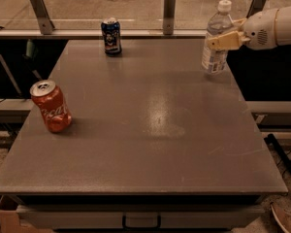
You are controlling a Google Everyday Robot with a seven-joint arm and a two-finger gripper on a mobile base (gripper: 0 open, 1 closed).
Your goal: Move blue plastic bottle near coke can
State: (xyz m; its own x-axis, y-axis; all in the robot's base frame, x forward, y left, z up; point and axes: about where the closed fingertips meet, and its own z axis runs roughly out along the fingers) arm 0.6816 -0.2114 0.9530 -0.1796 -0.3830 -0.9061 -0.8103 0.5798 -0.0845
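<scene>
Now, in our 1 camera view, we see the gripper (222, 37) at the table's (160, 149) far right corner, its 2 fingers pinching the blue plastic bottle (214, 59) around its middle. We find the coke can (51, 106) well apart, near the left edge, and a dark blue can (111, 36) at the back.

Water bottle (214, 59) upright at the far right of the table (155, 144), gripper (222, 41) reaching in from the right, clasped around its upper body, coke can (50, 106) near the left edge, other soda can (111, 36) at the far edge, left of centre, well apart from both.
</scene>
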